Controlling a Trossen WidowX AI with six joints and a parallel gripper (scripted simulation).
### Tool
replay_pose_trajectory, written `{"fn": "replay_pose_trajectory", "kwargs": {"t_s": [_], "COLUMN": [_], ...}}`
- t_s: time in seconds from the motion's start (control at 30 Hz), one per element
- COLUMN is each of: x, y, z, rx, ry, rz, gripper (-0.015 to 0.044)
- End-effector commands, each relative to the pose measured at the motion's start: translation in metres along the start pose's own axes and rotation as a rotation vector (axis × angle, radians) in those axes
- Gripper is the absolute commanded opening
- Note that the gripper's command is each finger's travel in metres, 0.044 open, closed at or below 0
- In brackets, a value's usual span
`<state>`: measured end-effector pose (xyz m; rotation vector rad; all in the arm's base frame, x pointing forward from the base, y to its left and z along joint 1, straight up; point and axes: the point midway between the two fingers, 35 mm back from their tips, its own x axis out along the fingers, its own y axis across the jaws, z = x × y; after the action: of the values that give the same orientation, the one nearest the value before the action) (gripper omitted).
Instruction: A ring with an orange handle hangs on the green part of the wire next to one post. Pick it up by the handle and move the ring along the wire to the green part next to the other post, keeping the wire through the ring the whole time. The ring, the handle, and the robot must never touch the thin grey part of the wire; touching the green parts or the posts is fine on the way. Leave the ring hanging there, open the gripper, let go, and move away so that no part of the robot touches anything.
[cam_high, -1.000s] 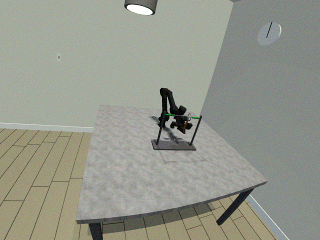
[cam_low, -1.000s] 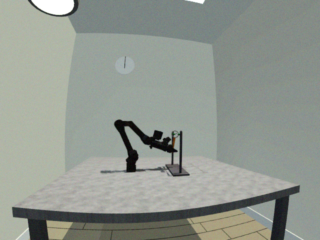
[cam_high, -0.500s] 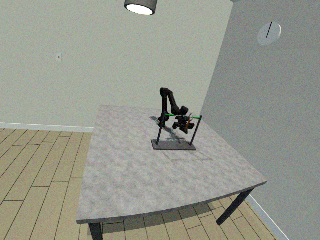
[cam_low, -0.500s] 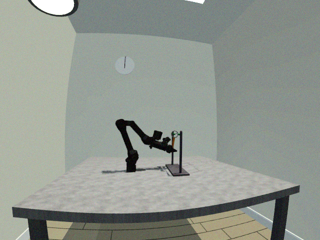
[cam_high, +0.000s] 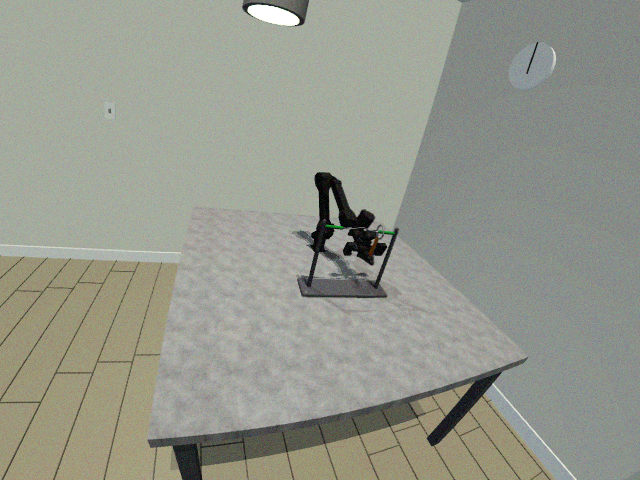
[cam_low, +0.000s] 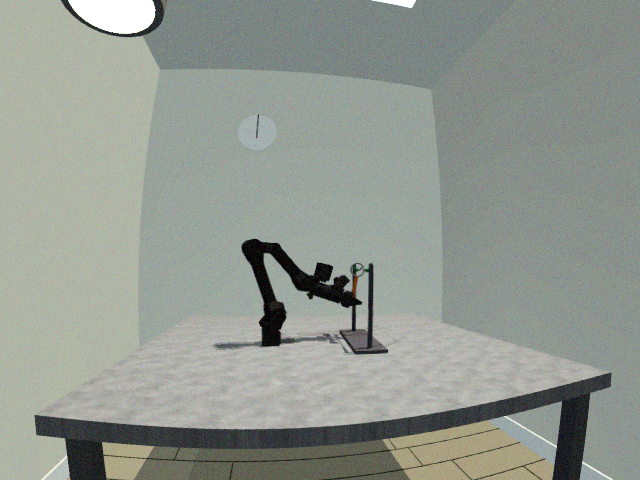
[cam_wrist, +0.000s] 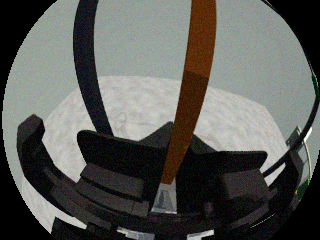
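The ring (cam_high: 381, 225) (cam_low: 351, 269) is around the wire at the green part (cam_high: 388, 233) beside the right post (cam_high: 385, 262) in the top view, near that part's inner end. Its orange handle (cam_high: 373, 246) (cam_low: 355, 285) (cam_wrist: 200, 50) points down, slightly tilted. My gripper (cam_high: 371, 256) (cam_low: 357, 300) (cam_wrist: 173, 126) is shut on the handle, below the wire. The other green part (cam_high: 333, 226) is by the left post (cam_high: 313, 258). The thin grey wire between is partly lost against the dark arm. Whether the ring touches the wire is too small to tell.
The posts stand on a dark base plate (cam_high: 341, 287) (cam_low: 379, 350) on the table (cam_high: 248, 351) (cam_low: 232, 387). The arm reaches in from behind the wire in the top view. A dark post (cam_wrist: 83, 40) shows left of the handle in the wrist view.
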<state>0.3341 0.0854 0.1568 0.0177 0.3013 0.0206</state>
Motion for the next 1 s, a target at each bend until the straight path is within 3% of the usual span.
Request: {"fn": "replay_pose_trajectory", "kwargs": {"t_s": [0.0, 0.97], "x": [0.001, 0.007], "y": [0.004, 0.01], "z": [-0.001, -0.018], "rx": [0.004, 0.003], "ry": [0.0, 0.0], "rz": [0.0, 0.005], "gripper": [-0.015, -0.015]}}
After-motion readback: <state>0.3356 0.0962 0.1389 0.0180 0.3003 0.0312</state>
